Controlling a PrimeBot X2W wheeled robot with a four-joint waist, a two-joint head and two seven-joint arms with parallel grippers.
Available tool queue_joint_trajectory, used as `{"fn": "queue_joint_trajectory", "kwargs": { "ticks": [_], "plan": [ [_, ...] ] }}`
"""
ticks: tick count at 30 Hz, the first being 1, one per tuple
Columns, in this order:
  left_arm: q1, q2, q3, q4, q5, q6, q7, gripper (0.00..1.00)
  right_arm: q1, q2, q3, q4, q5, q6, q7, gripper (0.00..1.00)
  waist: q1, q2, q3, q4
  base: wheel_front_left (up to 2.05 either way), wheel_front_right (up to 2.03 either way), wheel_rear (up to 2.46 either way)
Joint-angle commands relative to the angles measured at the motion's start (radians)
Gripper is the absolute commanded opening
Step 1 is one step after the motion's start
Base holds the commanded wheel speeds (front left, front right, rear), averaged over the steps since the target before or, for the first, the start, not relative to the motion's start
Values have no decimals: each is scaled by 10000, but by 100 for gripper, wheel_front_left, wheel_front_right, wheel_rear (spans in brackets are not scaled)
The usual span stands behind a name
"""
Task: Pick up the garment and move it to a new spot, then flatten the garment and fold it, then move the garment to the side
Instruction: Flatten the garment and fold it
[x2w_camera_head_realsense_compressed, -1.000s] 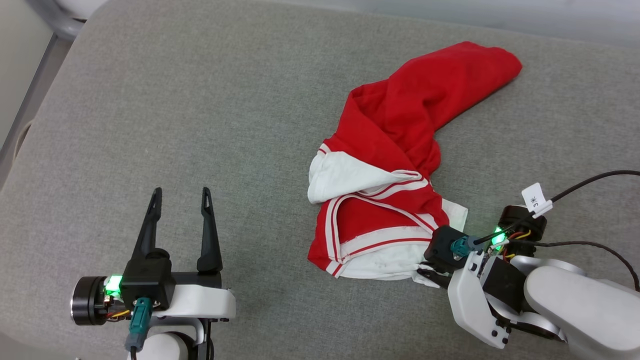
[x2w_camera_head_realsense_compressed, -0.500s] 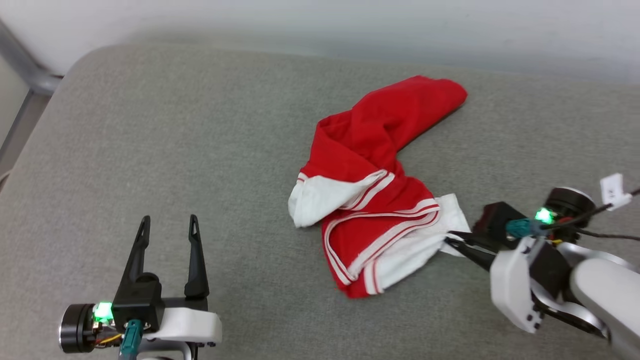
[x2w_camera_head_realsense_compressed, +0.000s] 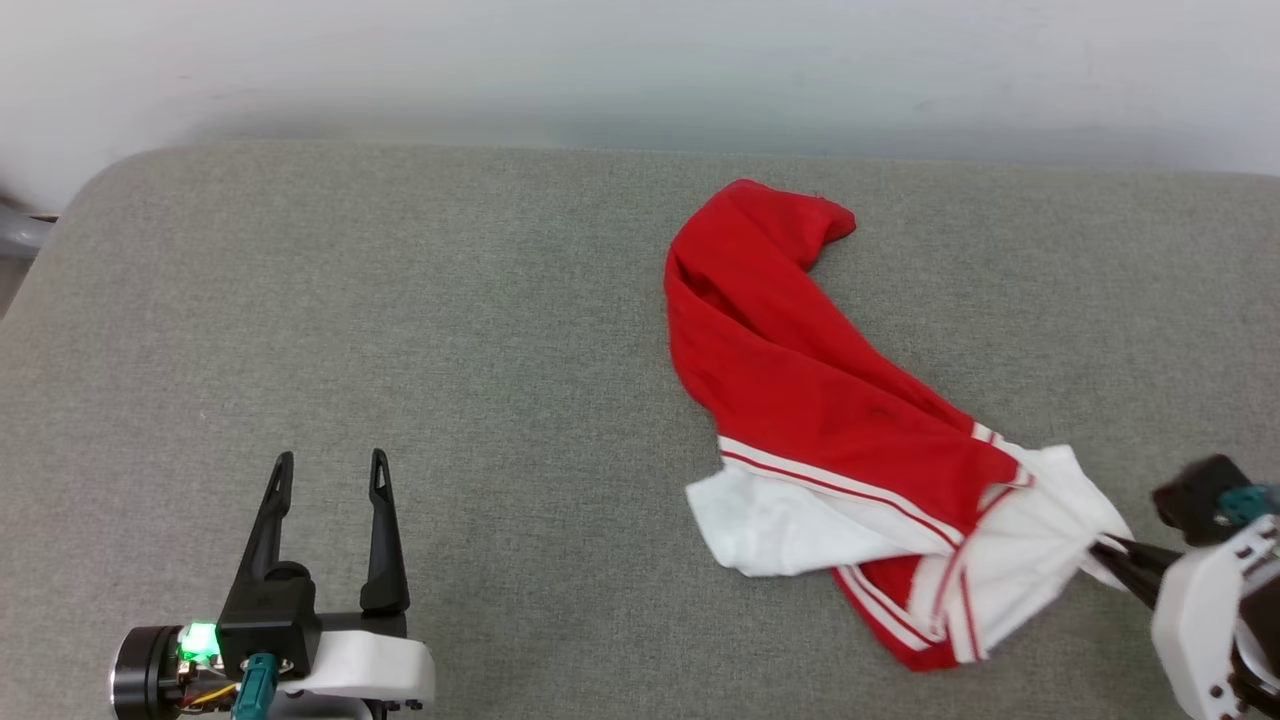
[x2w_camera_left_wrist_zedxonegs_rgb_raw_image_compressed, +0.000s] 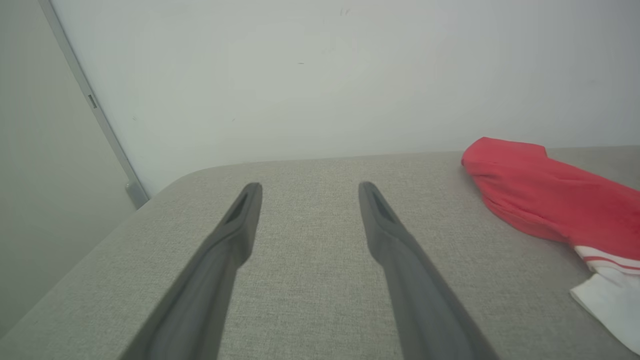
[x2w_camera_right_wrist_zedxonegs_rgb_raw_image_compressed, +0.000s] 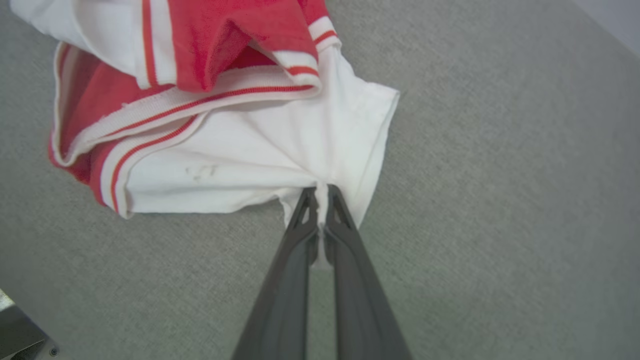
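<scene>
On the grey fabric-covered table (x2w_camera_head_realsense_compressed: 400, 300), the head view shows the red thin-fabric sports jersey with white striped sleeves (x2w_camera_head_realsense_compressed: 800, 390) bunched right of centre, the right claw (x2w_camera_head_realsense_compressed: 1105, 548) clenched on its white sleeve, the left claw (x2w_camera_head_realsense_compressed: 331, 457) released. The left wrist view confirms those fingers (x2w_camera_left_wrist_zedxonegs_rgb_raw_image_compressed: 400, 255) spread and empty. The right wrist view, unlike the head view, resolves how little cloth is pinched: drag could pull it free.

The right gripper (x2w_camera_head_realsense_compressed: 1098, 547), pinching a white corner, is dragging the garment (x2w_camera_head_realsense_compressed: 800, 390) toward 4 o'clock, and the bunched heap is stretching into a long band (red end trailing at 12 o'clock). The head view is tilting up, bringing the wall (x2w_camera_head_realsense_compressed: 640, 70) in.
</scene>
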Motion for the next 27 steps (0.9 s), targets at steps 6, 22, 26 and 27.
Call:
{"fn": "queue_joint_trajectory", "kwargs": {
  "ticks": [6,22,26,27],
  "plan": [
    [-6,-57,41,126,144,-181,-23,100,931,200,-924,1713,205,-19,-166,0,0,0,39,-2,0,0,0],
    [333,-86,132,396,275,-488,-23,100,1040,913,-2858,1871,-238,-19,-2572,100,0,0,-528,-42,0,0,0],
    [413,-104,208,310,301,-477,-23,100,1143,1151,-3686,200,-672,-17,-2343,100,0,0,-563,-95,0,0,0],
    [422,-110,210,302,312,-490,-23,100,1154,1239,-3785,-308,-723,-17,-2137,100,0,0,-556,-95,0,0,0]
  ]
}}
